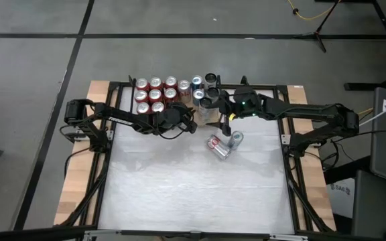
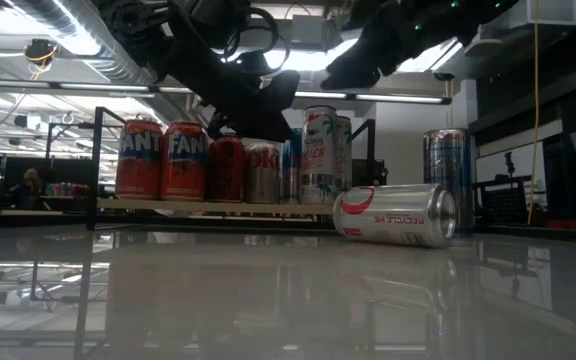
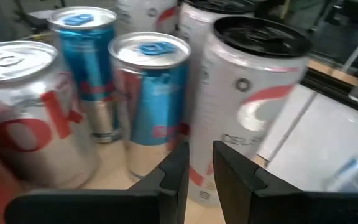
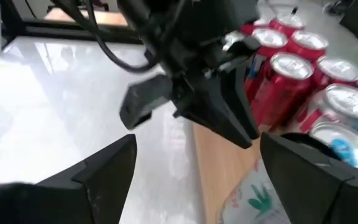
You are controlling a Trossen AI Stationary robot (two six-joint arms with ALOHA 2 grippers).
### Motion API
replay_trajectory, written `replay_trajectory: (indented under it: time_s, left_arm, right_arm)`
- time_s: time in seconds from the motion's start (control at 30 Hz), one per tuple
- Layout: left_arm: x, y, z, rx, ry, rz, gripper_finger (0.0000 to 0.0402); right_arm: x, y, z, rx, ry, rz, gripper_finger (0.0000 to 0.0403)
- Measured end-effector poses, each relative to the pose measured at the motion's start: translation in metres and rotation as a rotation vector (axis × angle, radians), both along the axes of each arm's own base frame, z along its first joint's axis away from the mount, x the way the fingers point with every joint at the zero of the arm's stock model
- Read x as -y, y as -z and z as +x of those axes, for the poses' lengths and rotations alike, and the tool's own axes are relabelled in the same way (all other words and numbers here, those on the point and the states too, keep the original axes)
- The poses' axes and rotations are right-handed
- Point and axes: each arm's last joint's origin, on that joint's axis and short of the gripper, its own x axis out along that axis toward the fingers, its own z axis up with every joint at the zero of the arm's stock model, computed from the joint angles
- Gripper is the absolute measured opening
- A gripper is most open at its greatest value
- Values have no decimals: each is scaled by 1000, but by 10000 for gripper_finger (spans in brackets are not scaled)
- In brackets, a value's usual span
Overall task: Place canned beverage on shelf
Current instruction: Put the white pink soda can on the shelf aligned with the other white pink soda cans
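- Two cans sit beyond the right gripper (image 1: pixel 224 120), whose fingers are spread wide and empty: one tipped can (image 2: pixel 396 214) on the table, one upright (image 2: pixel 447 180).
- Left gripper (image 1: pixel 194 124), fingers narrow and empty, hangs by the shelf (image 2: pixel 198 206).

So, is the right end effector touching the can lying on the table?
Apart. The low view shows the right end effector hanging well above the lying can, with open background plainly visible between them.

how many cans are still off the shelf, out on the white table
2. One silver-and-red can lies on its side mid-table; one blue-and-silver can stands upright right beside it, toward the right arm. Any others under the arms would be hidden.
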Motion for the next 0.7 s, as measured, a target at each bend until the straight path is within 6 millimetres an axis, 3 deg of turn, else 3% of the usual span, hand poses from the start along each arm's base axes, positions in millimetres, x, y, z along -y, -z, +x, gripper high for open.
replay_trajectory:
  time_s: [0.3, 0.7]
  left_arm:
    - [1, -3, 1, 31, -35, 19, 64]
    - [1, 3, 4, 57, -57, 8, 64]
  right_arm:
    - [-4, -19, -17, 46, 1, -17, 331]
    - [-4, -21, -18, 52, 0, -22, 331]
